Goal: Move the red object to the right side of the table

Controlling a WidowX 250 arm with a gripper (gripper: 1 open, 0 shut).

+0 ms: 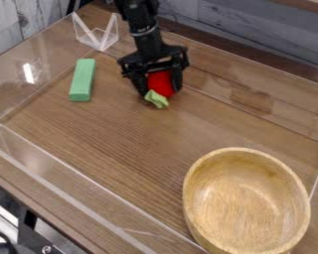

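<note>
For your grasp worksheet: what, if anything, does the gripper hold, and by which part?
Nothing yet. The gripper is open, its fingers either side of the red object.

one red object (156,85), one green block (82,78), one wooden bowl (246,201)

**Tabletop and its load**

The table (108,149) is carrying three things. Taking the wooden bowl (248,202) as landmark, the red object (158,87) is lying up-left of it, the green block (82,78) farther left.
</note>
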